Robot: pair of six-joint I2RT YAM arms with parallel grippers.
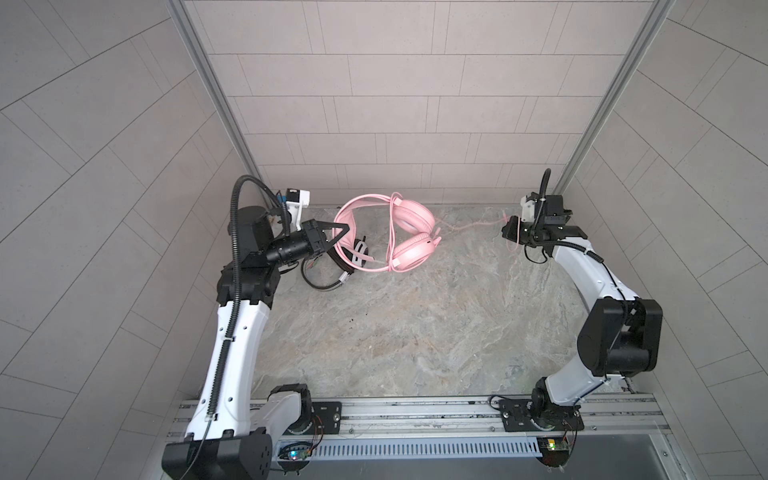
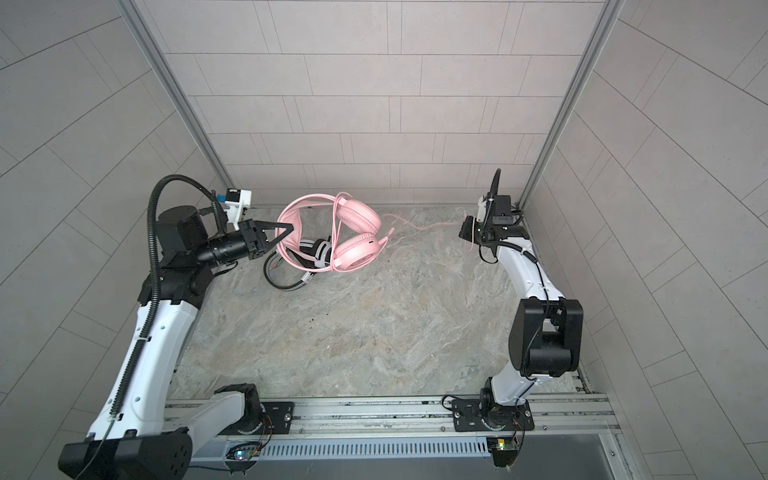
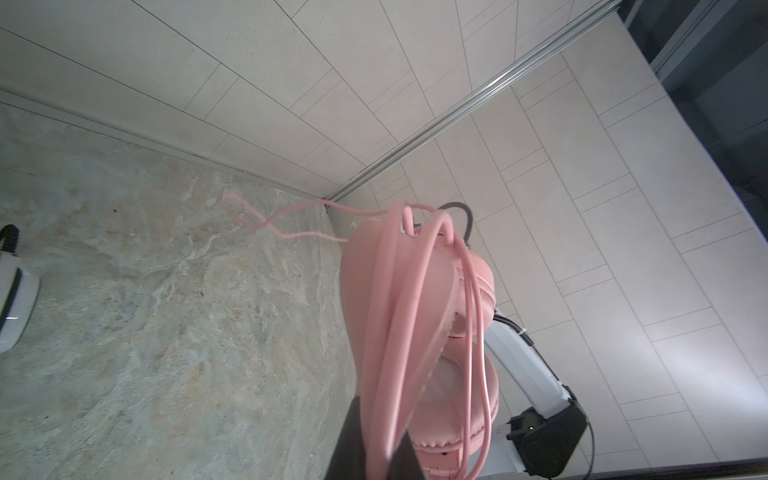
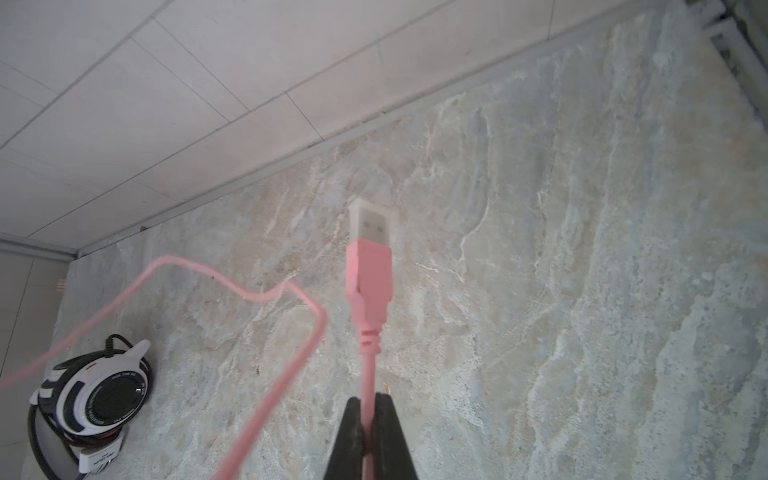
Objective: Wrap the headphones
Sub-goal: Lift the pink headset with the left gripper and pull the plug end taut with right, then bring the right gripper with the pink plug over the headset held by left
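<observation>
Your left gripper has its jaws pinched on the headband of the pink headset, holding it up near the back wall at the left of the counter. Several turns of the pink cable already hang across the ear cups. Your right gripper has its jaws pressed together on that cable just behind the USB plug, well apart from the headset, with a kinked, slack stretch running between the two.

To finish the wrap well, bring the plug end back toward the ear cups in a wide arc, taking up slack evenly so the new loop lies beside the existing ones rather than crossing them. Hold the headband steady as the anchor. Tuck the plug under a loop before you let go, or the turns may spring loose.

The white-and-black headset lies on the counter directly under the pink one, its black headband curving just beside your left wrist. It seems clear of the pink band, though the top views do not settle that. Keep the pink cable from catching on its mic boom, and mind the back wall close behind.
</observation>
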